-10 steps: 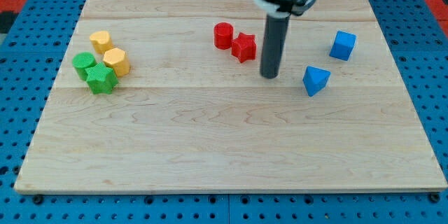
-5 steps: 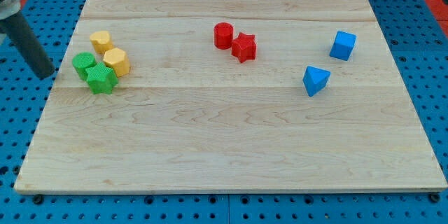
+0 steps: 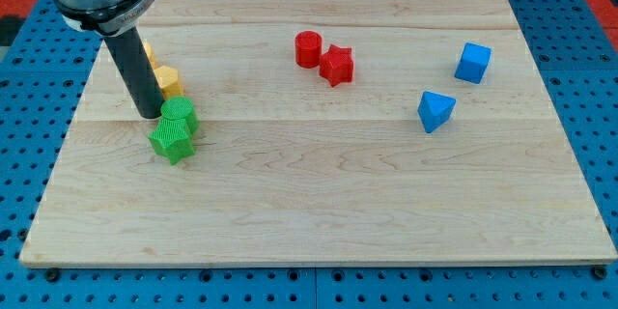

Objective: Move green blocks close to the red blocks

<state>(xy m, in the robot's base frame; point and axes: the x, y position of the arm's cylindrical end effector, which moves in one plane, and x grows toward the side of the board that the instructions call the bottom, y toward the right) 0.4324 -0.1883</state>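
Observation:
My tip (image 3: 150,113) rests on the board at the view's left, touching the left side of the green cylinder (image 3: 180,114). The green star (image 3: 172,141) lies just below and against that cylinder. The red cylinder (image 3: 308,48) and the red star (image 3: 336,65) sit together near the view's top centre, far to the right of the green blocks.
Two yellow blocks sit by the rod: one (image 3: 169,81) just right of it, one (image 3: 148,55) mostly hidden behind it. A blue cube (image 3: 472,62) and a blue triangular block (image 3: 435,111) lie at the view's right. The wooden board (image 3: 319,203) lies on a blue pegboard.
The rod moved from the centre to off the board's left edge, then onto the board. The two green blocks were pushed right and down, away from the yellow ones.

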